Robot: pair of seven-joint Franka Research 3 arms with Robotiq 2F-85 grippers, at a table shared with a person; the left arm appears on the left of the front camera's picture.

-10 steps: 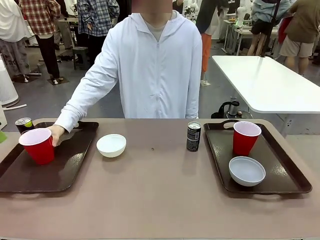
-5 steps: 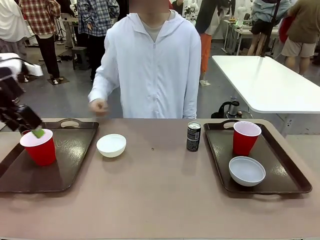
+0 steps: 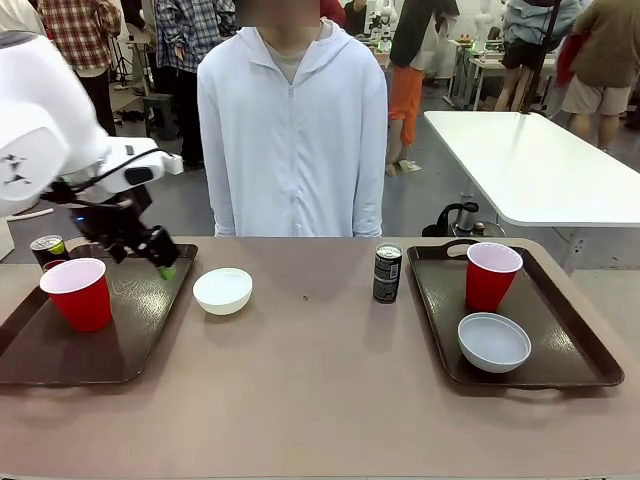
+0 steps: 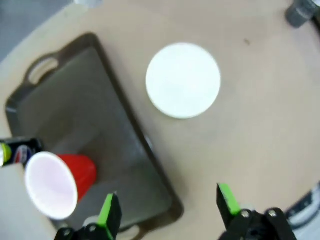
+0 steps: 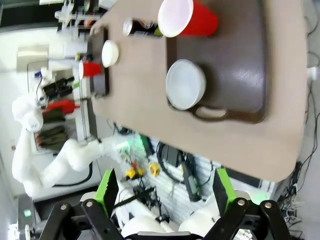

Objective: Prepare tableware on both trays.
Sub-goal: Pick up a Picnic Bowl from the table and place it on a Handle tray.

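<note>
Left fingers (image 3: 166, 271) shifted right, over left tray (image 3: 140, 325)

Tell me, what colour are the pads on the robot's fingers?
Bright green pads on the left gripper; the left wrist view shows them best.

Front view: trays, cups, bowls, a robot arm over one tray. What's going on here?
The left gripper, open and empty, hovers over the edge of the left tray, near a white bowl on the table. That tray holds a red cup; a drink can stands by its far corner. The right tray holds the other cup and other bowl, the other can on the table beside it. The person stands at the far side; the right gripper is open and empty.
</note>
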